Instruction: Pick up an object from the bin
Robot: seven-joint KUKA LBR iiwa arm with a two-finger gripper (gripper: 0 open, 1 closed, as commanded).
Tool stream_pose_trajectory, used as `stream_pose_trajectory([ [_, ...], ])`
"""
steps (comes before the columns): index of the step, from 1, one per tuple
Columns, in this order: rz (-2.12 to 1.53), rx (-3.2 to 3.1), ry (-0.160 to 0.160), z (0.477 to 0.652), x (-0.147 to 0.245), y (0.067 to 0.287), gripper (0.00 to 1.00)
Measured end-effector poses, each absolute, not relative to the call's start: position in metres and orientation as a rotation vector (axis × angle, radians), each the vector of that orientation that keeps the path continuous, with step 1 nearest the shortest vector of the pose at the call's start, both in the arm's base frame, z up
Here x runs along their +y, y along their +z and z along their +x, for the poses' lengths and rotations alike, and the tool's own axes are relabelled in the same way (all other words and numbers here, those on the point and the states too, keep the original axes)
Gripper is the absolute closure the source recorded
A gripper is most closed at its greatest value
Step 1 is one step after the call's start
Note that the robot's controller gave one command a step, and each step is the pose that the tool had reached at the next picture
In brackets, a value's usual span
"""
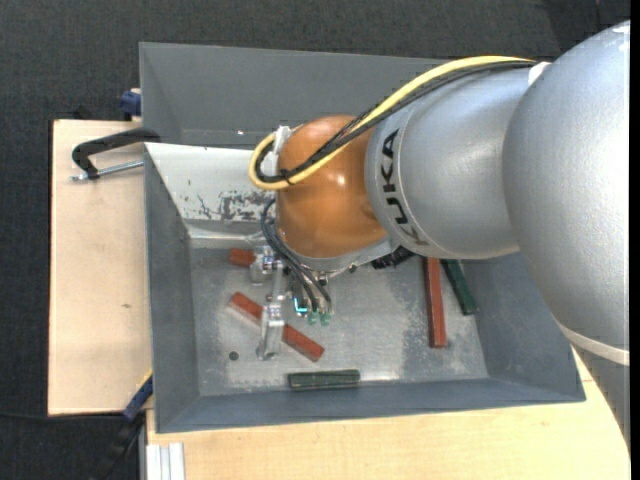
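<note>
Gripper low in the bin, nothing lifted yet.
Camera view: the gripper [270, 333] sits down by the floor of the bin [166, 308], between two reddish-brown blocks, the upper block [245, 306] and the lower block [303, 344], both just beside it; open or closed, I cannot tell; no grasp shows, so the pick appears still to do.

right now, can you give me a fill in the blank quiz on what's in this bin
1. The bar lying by the near wall of the bin is dark ____.
2. The long stick beside the dark green stick at the right is ____.
3. The gripper hangs over the floor's ____ half.
Missing words: green; red; left.
</note>
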State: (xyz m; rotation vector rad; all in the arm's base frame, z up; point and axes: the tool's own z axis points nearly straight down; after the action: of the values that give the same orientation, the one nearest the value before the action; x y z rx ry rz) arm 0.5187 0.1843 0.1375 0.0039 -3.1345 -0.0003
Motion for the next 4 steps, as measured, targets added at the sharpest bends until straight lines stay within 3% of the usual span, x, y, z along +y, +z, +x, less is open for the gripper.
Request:
stream_pose_trajectory([
  [1,0.002,-3.142,-0.003,0.521,0.184,0.141,0.0],
  [2,0.116,-3.146,-0.008,0.532,0.173,0.124,0.0],
  [3,0.044,-3.141,-0.003,0.526,0.158,0.071,1.0],
  [4,0.044,-3.141,-0.003,0.526,0.158,0.071,1.0],
])
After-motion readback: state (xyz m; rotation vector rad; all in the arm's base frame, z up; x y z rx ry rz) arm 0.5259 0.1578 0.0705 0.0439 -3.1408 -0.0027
